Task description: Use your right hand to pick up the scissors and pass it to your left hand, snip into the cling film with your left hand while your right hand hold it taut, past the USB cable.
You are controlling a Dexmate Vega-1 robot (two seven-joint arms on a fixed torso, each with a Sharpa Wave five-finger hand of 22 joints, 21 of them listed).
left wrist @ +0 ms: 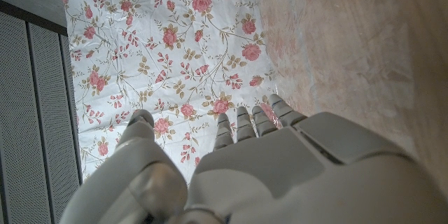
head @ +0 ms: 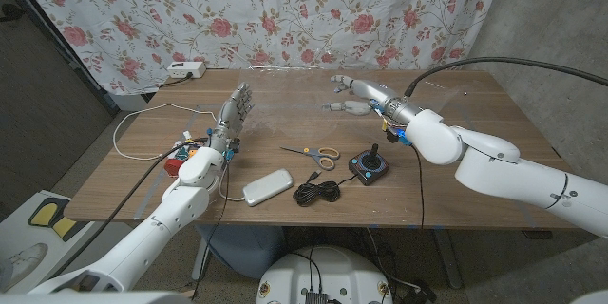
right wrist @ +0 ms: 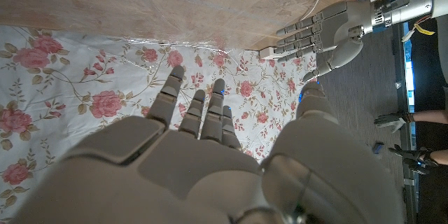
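The scissors, with yellow handles, lie on the wooden table near its middle. A coiled black USB cable lies just in front of them. Clear cling film covers the far part of the table, and its sheen also shows from the left wrist. My right hand hovers open over the far middle, behind the scissors, holding nothing. From its own wrist, the right hand has its fingers spread. My left hand stands open at the left, fingers pointing forward, empty.
A black joystick stands right of the scissors. A silver flat device lies left of the cable. A white power strip sits at the far left corner, with a black cord running from it. A floral curtain hangs behind the table.
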